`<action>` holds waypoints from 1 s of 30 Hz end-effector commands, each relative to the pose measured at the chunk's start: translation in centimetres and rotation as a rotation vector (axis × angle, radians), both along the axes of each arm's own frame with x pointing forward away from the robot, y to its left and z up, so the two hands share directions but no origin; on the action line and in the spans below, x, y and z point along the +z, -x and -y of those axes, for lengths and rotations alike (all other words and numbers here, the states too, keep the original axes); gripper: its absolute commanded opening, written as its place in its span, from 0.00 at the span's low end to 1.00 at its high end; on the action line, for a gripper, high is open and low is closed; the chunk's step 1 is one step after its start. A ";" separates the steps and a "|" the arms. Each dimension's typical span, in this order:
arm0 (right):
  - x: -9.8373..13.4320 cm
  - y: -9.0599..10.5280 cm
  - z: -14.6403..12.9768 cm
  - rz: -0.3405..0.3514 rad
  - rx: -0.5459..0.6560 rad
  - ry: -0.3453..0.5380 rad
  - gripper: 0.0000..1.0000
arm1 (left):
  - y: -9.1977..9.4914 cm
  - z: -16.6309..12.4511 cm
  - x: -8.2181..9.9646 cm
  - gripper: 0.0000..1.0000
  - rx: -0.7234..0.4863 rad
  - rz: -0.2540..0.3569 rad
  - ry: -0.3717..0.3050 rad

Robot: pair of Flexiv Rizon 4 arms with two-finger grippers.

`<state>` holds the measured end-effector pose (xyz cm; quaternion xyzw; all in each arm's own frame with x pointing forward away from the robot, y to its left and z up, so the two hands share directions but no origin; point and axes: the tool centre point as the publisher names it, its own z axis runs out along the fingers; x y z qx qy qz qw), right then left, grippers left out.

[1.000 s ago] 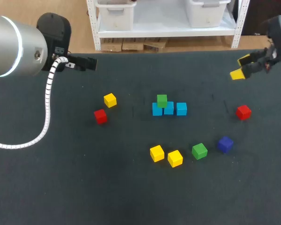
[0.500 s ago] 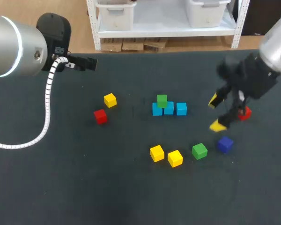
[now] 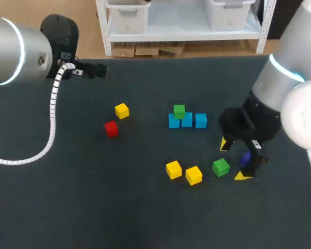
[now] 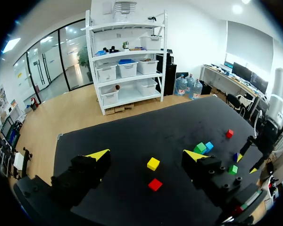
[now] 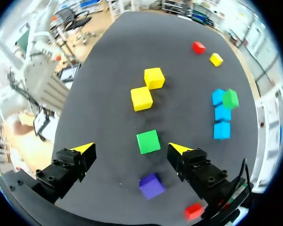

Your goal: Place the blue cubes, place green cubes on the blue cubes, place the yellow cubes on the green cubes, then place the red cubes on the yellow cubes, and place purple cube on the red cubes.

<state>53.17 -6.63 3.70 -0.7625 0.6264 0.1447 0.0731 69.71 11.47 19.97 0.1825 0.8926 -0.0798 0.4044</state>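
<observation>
While the right tool (image 3: 233,160) hangs released low over the surface (image 3: 145,207), its yellow tips straddle the loose green cube (image 3: 221,167) without touching it. From the right wrist that green cube (image 5: 148,141) sits between the spread fingers, nearer one of them, with gaps on both sides. Purple cube (image 5: 151,185) lies just to the right of it, under the tool; from the head view it (image 3: 245,157) is half hidden by the arm. One red cube (image 5: 194,211) is under a finger base. Yellow pair (image 3: 183,172) lies side by side just beside the loose green cube. Blue row (image 3: 187,120), three cubes nearly touching, is mid-surface; stacked green cube (image 3: 179,111) sits on its left end. Far yellow cube (image 3: 122,110) and far red cube (image 3: 111,128) lie near each other, well apart from the row. Left tool (image 4: 146,155) is released too, holding nothing, raised over the surface's far left corner.
</observation>
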 end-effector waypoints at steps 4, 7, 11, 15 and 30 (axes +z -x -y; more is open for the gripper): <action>-1.9 -1.5 -2.6 -0.002 0.076 0.045 1.00 | 0.0 -0.1 0.1 1.00 -0.002 -0.001 0.001; -2.8 -1.9 -3.1 0.028 0.103 0.080 1.00 | 0.0 -0.1 0.1 1.00 -0.002 -0.001 0.001; -3.6 -2.2 -3.1 0.052 0.112 0.109 1.00 | 0.0 -0.1 0.1 1.00 -0.002 -0.001 0.001; -3.8 -2.4 -2.8 0.073 0.110 0.118 0.51 | 0.0 -0.1 0.1 1.00 -0.002 -0.001 0.001; -4.7 -2.8 -1.2 0.163 0.111 0.194 0.24 | 0.0 -0.1 0.1 1.00 -0.002 -0.001 0.001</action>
